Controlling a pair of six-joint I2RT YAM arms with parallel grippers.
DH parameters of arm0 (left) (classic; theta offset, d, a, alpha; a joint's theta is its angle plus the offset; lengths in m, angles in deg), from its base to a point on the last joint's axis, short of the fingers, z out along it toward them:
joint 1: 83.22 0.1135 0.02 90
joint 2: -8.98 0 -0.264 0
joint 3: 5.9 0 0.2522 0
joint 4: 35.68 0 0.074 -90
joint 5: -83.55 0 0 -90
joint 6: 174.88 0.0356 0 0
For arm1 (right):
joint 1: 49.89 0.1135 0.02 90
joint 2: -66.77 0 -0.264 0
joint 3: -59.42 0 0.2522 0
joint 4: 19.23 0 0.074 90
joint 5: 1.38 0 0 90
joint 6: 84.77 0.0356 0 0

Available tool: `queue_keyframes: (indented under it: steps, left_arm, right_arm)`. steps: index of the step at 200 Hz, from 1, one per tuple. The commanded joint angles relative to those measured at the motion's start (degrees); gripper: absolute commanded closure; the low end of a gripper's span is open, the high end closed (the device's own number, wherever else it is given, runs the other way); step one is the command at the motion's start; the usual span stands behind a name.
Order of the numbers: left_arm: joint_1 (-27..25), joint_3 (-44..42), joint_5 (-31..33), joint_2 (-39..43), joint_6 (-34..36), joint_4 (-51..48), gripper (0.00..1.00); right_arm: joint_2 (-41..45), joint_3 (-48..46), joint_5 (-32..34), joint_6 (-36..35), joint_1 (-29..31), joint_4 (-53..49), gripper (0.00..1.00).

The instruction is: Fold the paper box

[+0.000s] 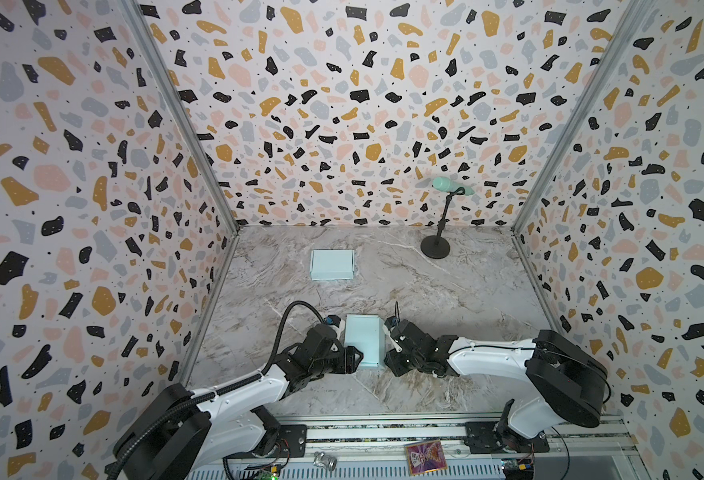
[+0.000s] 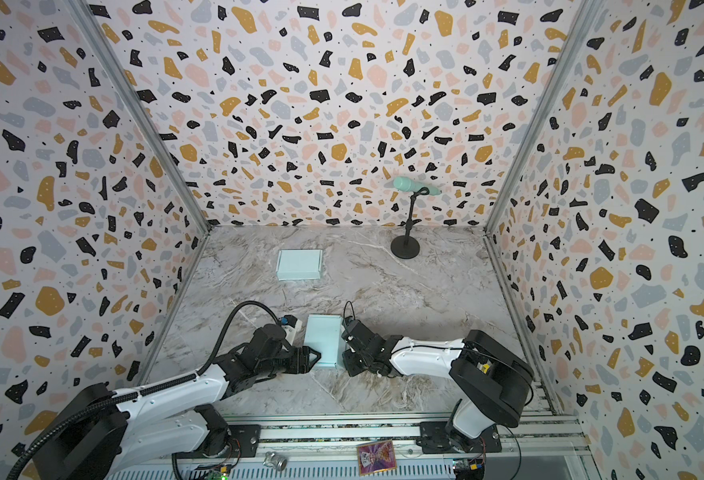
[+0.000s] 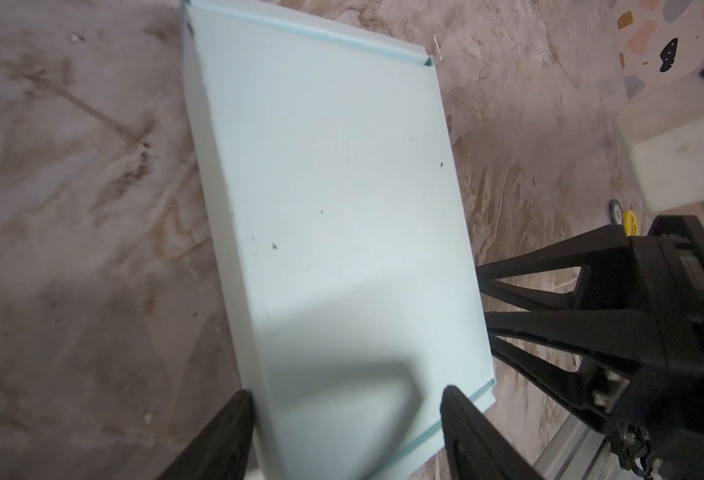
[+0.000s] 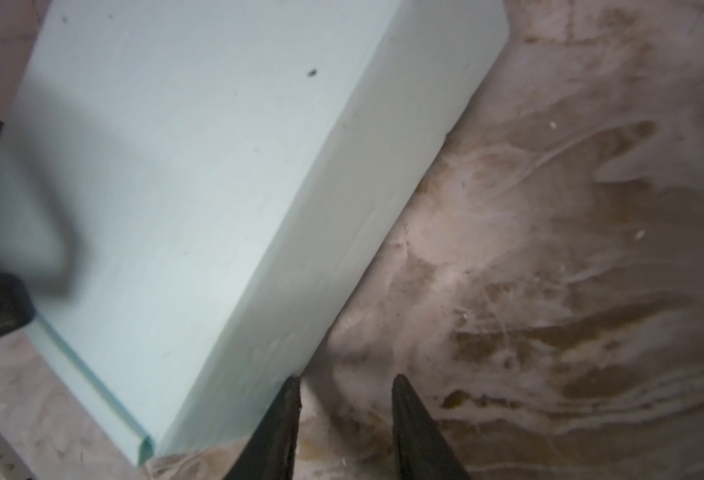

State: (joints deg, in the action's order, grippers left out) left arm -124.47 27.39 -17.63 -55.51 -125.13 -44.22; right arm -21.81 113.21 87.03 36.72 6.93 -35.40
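Second box [image 1: 332, 264] in both top views only

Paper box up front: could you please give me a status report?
Left hand open over paper box. Right hand mostly shut beside it. Box looks folded shut, lying flat. Nothing blocking.

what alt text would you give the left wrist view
A pale blue paper box lies on the marble table, filling the middle. The left gripper stands open at one short end, and the right gripper reaches in at a long edge.
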Motion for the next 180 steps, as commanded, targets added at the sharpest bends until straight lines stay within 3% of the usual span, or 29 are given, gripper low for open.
queue_keyframes:
  steps: [1,180]
  left_arm:
    - [-1.8,-0.8,-3.1,-0.4,-2.6,4.7,0.28]
    - [-6.4,-0.3,-2.4,-0.8,-7.0,8.8,0.31]
  right_arm:
    - [-1.1,2.1,-0.5,0.4,0.4,1.1,0.61]
    - [-1.4,3.5,-2.4,1.9,2.7,4.9,0.62]
